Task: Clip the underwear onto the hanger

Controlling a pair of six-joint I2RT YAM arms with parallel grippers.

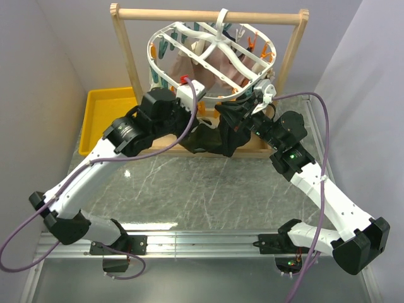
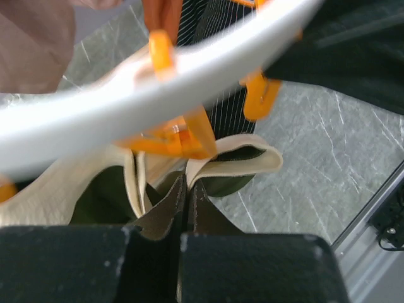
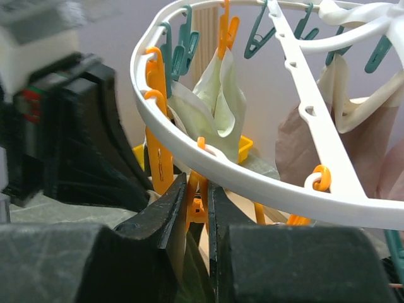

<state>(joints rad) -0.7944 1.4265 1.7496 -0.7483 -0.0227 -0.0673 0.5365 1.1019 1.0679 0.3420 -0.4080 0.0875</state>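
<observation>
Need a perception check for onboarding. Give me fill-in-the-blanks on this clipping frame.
1. The left gripper holds the underwear under the hanger's ____ ring.
2. The right gripper squeezes an ____ clip.
3. The hanger hangs from a ____ rail.
Missing words: white; orange; wooden.

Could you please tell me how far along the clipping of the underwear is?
Done: the underwear is raised to the hanger. In hand: the left gripper is shut on its fabric just under the ring, while the right gripper pinches an orange clip. Left: feed the waistband into that clip and let go; no clip clearly bites it yet.
</observation>
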